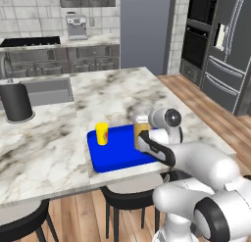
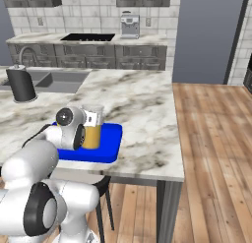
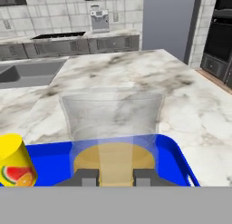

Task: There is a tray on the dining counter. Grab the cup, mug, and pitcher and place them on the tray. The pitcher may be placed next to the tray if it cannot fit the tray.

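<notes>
Pitcher (image 3: 113,128) in pincer (image 3: 115,177), tray (image 3: 50,162) mid.

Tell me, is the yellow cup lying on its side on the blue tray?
No, the cup stands upright on the tray, near its left end in the left base view.

The arm (image 1: 206,187) is built of rounded, glossy white shells, joined by dark grey to black rings at the joints. A round dark cap with a pale centre is set into the side of the wrist housing (image 1: 169,118). Two small grey, square-ended fingertips (image 3: 88,177) are carried at the hand.
</notes>
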